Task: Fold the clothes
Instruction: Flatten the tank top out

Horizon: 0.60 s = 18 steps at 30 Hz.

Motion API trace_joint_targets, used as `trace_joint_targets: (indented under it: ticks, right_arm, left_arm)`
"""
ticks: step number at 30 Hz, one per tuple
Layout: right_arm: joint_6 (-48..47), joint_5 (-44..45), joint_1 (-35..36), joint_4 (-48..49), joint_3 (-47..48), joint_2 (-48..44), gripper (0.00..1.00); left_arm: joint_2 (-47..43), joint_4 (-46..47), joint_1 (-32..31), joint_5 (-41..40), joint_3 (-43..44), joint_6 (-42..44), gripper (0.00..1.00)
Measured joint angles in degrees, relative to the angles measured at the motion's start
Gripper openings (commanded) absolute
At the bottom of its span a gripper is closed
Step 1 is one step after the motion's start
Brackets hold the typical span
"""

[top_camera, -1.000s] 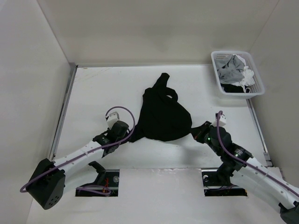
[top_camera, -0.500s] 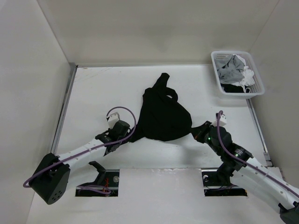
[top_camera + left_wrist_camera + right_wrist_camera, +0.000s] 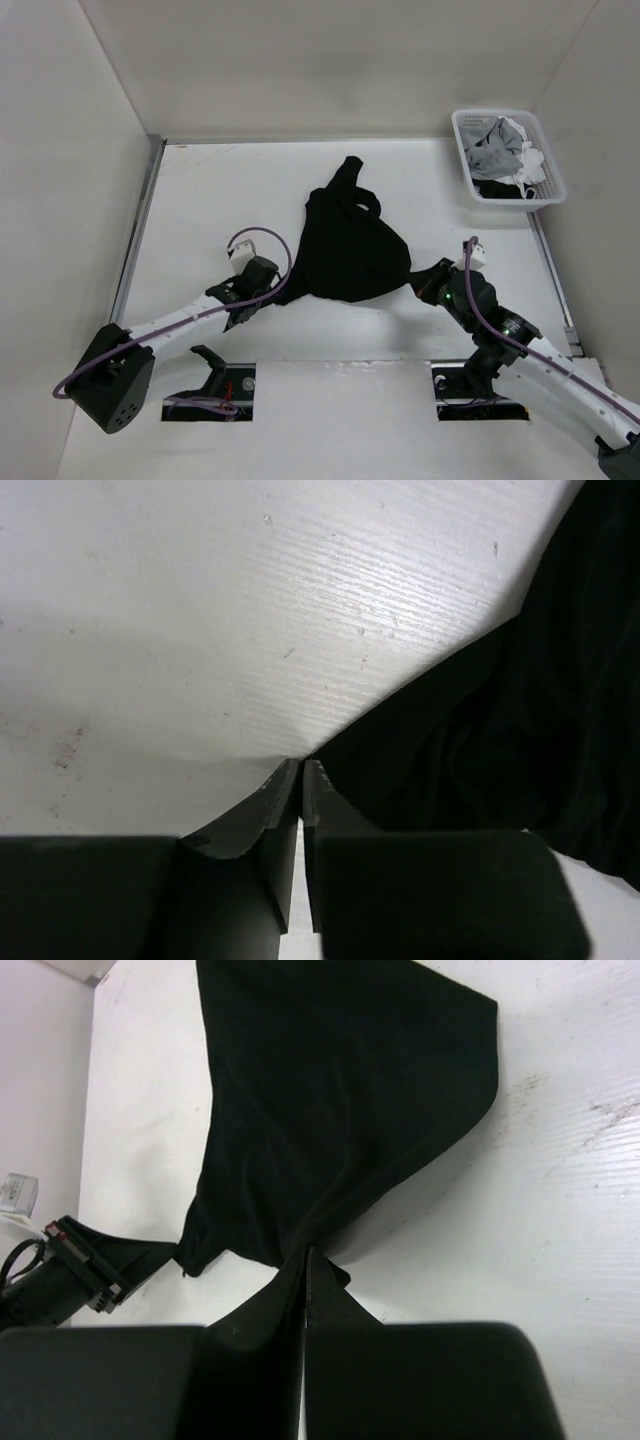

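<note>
The clothes [image 3: 350,250], a black sleeveless top, lie spread on the white table with the straps pointing to the far side. My left gripper [image 3: 277,293] is at the garment's near left corner. In the left wrist view its jaws [image 3: 301,765] are shut on the tip of that corner of the black cloth [image 3: 500,710]. My right gripper [image 3: 420,283] is at the near right corner. In the right wrist view it [image 3: 307,1252] is shut on a pinched fold of the fabric [image 3: 330,1110], which pulls up into a peak there.
A white lattice basket [image 3: 462,150] with grey and white garments [image 3: 500,150] stands at the far right corner. White walls enclose the table on three sides. Two openings in the near edge hold the arm bases.
The left gripper's jaws have closed on the garment's near left corner and its arm has shifted slightly. The right arm and the cloth have not moved.
</note>
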Motion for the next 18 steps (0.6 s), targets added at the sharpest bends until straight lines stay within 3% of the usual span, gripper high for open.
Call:
trace_joint_targets:
  ticks: [5,8,13,18]
  right_arm:
    - [-1.7,-0.2,-0.8,-0.5,1.4,-0.1,0.00]
    - [-3.7,-0.1,-1.2,-2.3,5.9,-0.4,0.00]
    - [-8.7,1.0,-1.2,-5.7,20.8,-0.2,0.00]
    - [-15.8,5.3,1.6,-9.2,44.7,4.1,0.00]
  left_arm:
    - [-5.6,-5.2,1.2,0.2,1.6,1.1,0.00]
    - [-11.4,-9.5,1.8,-0.1,7.6,2.5,0.00]
    - [-19.1,-13.9,2.5,-1.7,26.8,6.7,0.00]
    - [-21.2,-15.1,2.9,-4.9,49.0,12.3,0.00]
